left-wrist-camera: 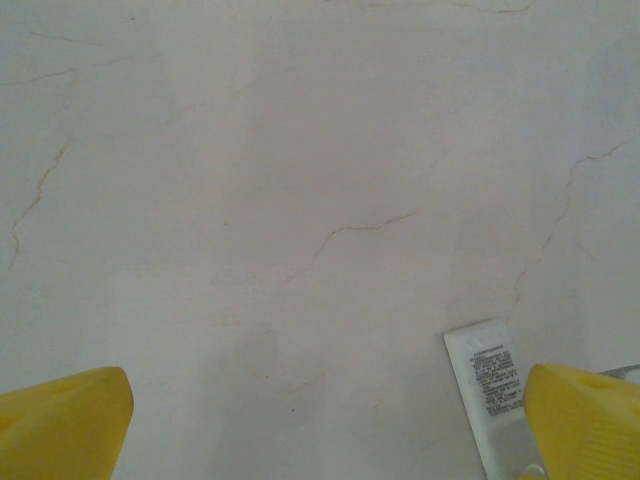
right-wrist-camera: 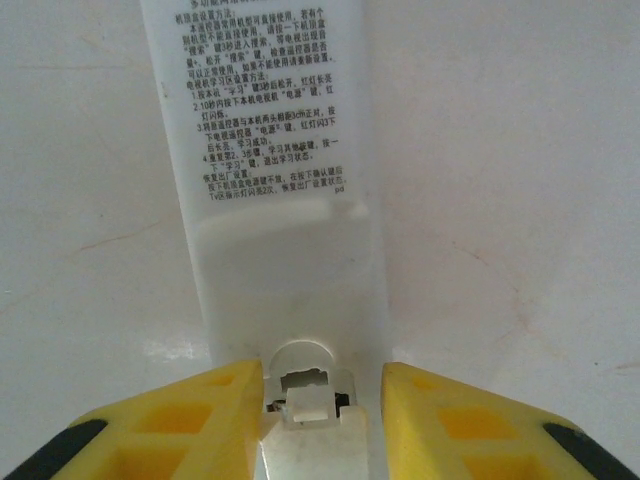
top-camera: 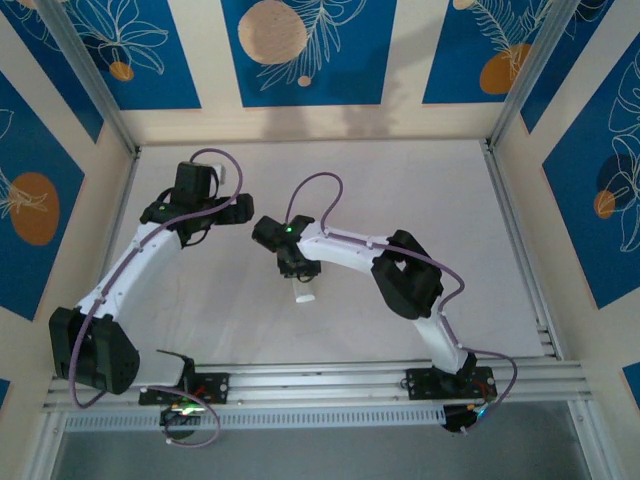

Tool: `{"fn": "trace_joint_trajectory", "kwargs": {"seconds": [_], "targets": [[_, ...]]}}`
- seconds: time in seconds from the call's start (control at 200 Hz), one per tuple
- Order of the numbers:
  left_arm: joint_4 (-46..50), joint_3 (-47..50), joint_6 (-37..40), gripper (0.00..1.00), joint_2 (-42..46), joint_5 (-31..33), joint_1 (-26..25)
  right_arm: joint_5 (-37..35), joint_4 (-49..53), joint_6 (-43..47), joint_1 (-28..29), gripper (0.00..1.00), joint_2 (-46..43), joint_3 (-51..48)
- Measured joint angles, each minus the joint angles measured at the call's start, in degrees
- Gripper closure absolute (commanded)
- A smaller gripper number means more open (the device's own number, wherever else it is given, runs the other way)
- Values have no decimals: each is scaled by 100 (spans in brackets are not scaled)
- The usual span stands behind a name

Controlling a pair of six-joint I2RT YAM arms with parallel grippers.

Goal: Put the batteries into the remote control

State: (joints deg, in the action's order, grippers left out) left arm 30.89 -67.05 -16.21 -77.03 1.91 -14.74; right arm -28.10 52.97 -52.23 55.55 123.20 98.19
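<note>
The remote control (right-wrist-camera: 275, 150) lay printed side up on the pale table (left-wrist-camera: 300, 150), just below centre in the overhead frame. Its battery cover latch sat at the bottom of the right wrist frame, between the yellow fingers (right-wrist-camera: 210, 410) of the right gripper (right-wrist-camera: 323, 378), which stood partly apart; contact could not be judged. The left gripper (left-wrist-camera: 325, 400) gaped wide, with one end of the remote at lower right of its frame.
</note>
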Motion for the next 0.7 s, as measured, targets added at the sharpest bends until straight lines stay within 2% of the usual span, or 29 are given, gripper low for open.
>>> {"fn": "trace_joint_trajectory", "kwargs": {"seconds": [0.7], "targets": [[0,0,2,0,0,0,0,0,37,247,-83,64,2,367]]}}
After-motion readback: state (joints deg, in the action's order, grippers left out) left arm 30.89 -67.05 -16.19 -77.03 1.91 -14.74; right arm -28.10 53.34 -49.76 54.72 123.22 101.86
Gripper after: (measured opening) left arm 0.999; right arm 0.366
